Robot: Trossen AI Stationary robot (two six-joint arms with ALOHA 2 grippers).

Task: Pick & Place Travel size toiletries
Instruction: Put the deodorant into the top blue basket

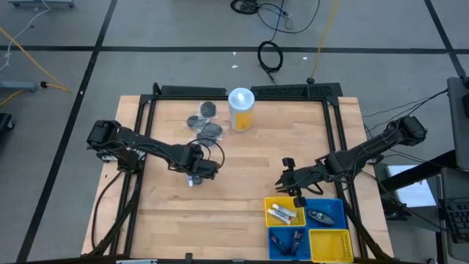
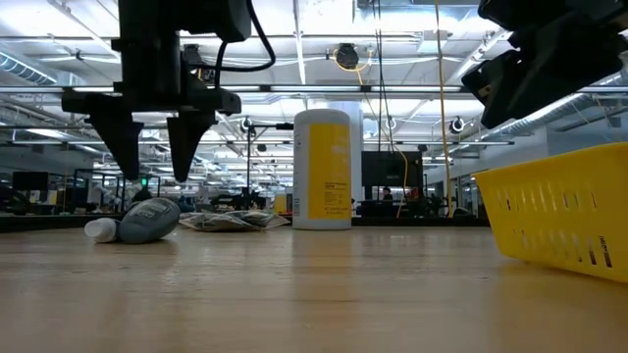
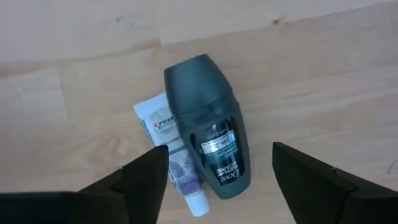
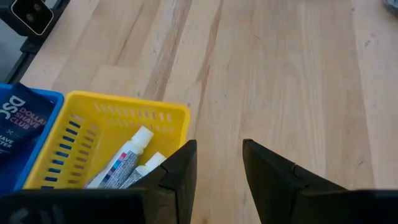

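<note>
left wrist view: left tool (image 3: 214,180) open, hovering above a dark roll-on bottle (image 3: 208,127) and white tube (image 3: 174,155) lying touching on the table (image 3: 323,68). right tool (image 4: 217,171) parted, empty, at 12 o'clock of the yellow basket (image 4: 124,112) holding tubes (image 4: 127,158).

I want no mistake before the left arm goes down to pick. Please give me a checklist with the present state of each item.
1. Left hand open: ok.
2. Left hand is above the dark deodorant bottle, not touching it: ok.
3. Bottle lies between the fingers: ok.
4. Bottle free of other things: not ok, the white tube lies against it.
5. Right hand empty, waiting by the yellow basket: ok.
6. Room in a basket for the bottle: ok, one yellow basket is empty.
</note>
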